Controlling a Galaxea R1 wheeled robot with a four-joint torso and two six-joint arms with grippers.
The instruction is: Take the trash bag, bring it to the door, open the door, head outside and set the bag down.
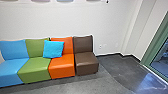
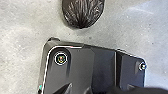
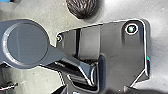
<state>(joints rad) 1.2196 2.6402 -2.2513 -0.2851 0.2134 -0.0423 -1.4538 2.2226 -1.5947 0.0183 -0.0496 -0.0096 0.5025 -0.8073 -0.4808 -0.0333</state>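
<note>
A dark, shiny trash bag with gathered folds shows beyond the robot's base plate in the left wrist view. The same bag shows past the plate's edge in the right wrist view. Whether it rests on the floor or hangs above it, I cannot tell, nor whether a gripper holds it. At the right of the head view stands a green frame around dark glass; whether this is the door is unclear.
Joined blue, green, orange and brown seats line the white wall, with a blue cushion on them. Grey floor lies before them, and a darker floor strip runs toward the glass.
</note>
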